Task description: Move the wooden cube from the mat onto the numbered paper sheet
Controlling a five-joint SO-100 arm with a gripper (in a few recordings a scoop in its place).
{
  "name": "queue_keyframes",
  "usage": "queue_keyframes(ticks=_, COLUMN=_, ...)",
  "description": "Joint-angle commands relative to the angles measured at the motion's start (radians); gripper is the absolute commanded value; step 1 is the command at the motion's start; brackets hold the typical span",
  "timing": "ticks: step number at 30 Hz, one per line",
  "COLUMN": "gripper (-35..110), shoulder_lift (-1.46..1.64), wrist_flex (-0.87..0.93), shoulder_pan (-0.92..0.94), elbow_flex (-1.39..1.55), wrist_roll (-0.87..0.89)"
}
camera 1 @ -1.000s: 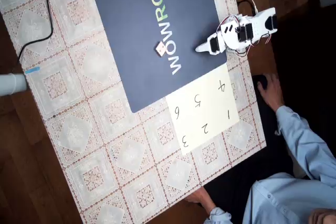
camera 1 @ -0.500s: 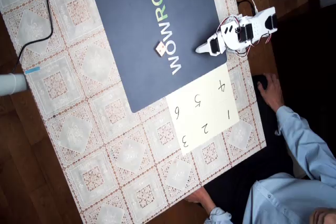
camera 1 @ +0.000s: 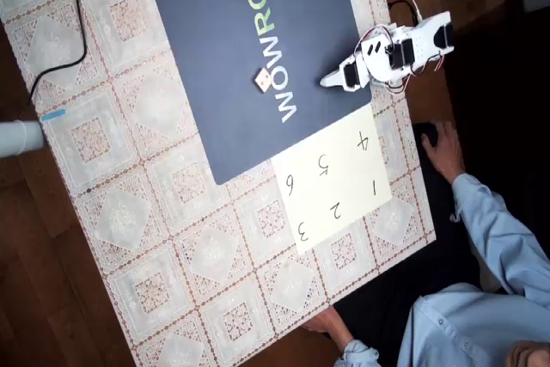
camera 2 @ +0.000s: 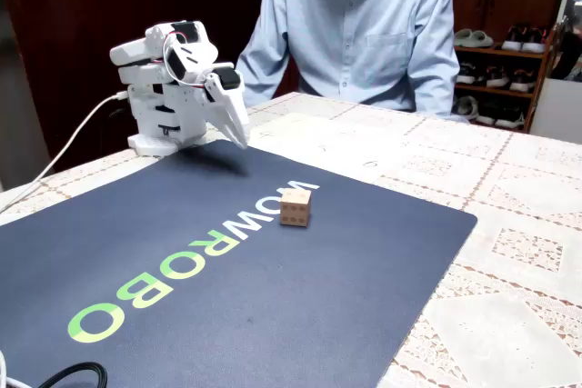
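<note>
Nothing moved since the earlier frame.
The wooden cube (camera 1: 264, 81) sat on the mat (camera 1: 215, 58); gripper (camera 1: 327, 80) fingers looked closed, empty.

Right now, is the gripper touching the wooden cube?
Apart. The fixed view shows the gripper hanging near the arm's base, with bare mat between it and the wooden cube.

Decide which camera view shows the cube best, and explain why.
The fixed view: the cube sits close and large on the mat, with two faces and small dots visible. The overhead view shows it as a tiny top-down square.
</note>
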Motion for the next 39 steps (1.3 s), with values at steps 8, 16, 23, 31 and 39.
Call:
queue_keyframes(ticks=8, gripper=6, shoulder_lift=0.006, wrist_flex=-0.008, shoulder_pan=0.015, elbow_flex=0.005, wrist_roll=-0.011)
queue_keyframes(ticks=16, gripper=1, shoulder_lift=0.006, wrist_flex=-0.008, shoulder_pan=0.043, elbow_flex=0.005, wrist_roll=0.018)
queue_keyframes(ticks=23, gripper=0, shoulder_lift=0.002, wrist_flex=-0.009, shoulder_pan=0.044, elbow_flex=0.005, wrist_roll=0.020)
queue_keyframes(ticks=31, gripper=0, shoulder_lift=-0.057, wrist_flex=-0.041, shoulder_pan=0.061, elbow_flex=-0.011, wrist_roll=0.029)
queue_keyframes(ticks=39, gripper=0, shoulder_lift=-0.183, wrist_flex=-0.052, shoulder_pan=0.072, elbow_flex=-0.127, wrist_roll=0.043)
